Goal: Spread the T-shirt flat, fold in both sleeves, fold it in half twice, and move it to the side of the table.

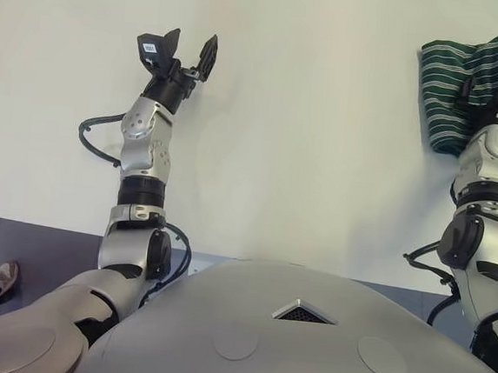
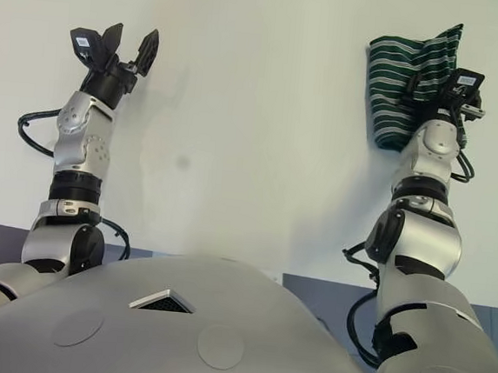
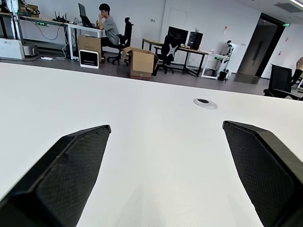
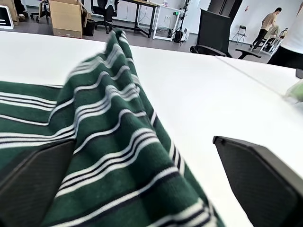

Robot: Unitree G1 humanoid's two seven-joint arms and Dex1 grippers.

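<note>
The T-shirt (image 1: 459, 83), green with white stripes, lies as a folded packet at about 2 o'clock on the white table (image 1: 321, 158), far to the right side. The right gripper (image 4: 142, 146) is at the packet's near edge with its fingers spread wide. One finger (image 4: 265, 179) stands free over bare table. The other sits over the cloth, beside a raised ridge. The left gripper (image 1: 194, 42) is at about 10 o'clock, well apart from the shirt, also wide open and holding nothing.

I judge the task nearly finished, as the shirt is folded and at the side. The danger is in the retreat. If the finger over the cloth catches it when the arm pulls away, it may drag the top layer and open the fold, or pull the packet toward the centre.
</note>
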